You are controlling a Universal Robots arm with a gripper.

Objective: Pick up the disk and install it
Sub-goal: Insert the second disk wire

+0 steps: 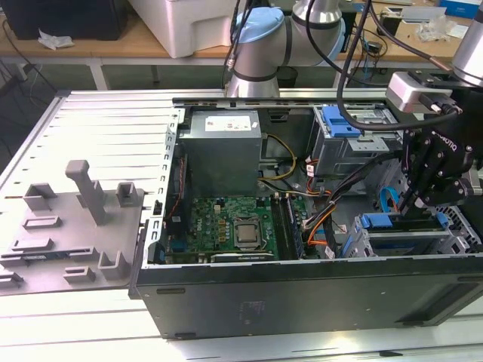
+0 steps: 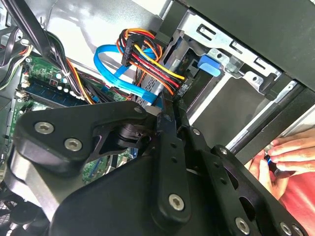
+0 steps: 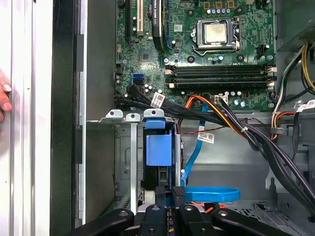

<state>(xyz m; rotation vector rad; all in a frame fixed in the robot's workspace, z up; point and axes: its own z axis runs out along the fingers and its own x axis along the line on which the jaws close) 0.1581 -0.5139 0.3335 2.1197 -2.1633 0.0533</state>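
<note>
Ribbed aluminium tabletop (image 1: 113, 121) carries an open computer case (image 1: 302, 302) and, toward the exterior view's left, a grey fixture plate (image 1: 68, 219) with upright blocks. I hang at the case's end on the exterior view's right, my gripper (image 1: 411, 207) lowered over a grey drive cage (image 1: 453, 234). The disk (image 1: 383, 222) sits in that cage; in the first wrist view its blue carrier (image 3: 158, 147) stands in the slot between the cage's metal walls (image 3: 125, 162), directly in front of my gripper (image 3: 169, 191). Whether my jaws are pressed on its edge or merely standing close to it I cannot tell; in the second wrist view my gripper (image 2: 170, 105) narrows toward the same slot. A blue data cable (image 3: 211, 194) loops just beside me, next to a bundle of red, yellow, orange and black wires (image 2: 147, 59). As for writing: small white tags (image 3: 157, 100) are wrapped around the black cables, and the power supply (image 1: 224, 151) wears a pale sticker on top, but none of it is legible. The green motherboard (image 3: 221, 44) lies beyond, a silver-lidded processor in its socket (image 3: 215, 32). A person's hands hold a small object outside the case.
</note>
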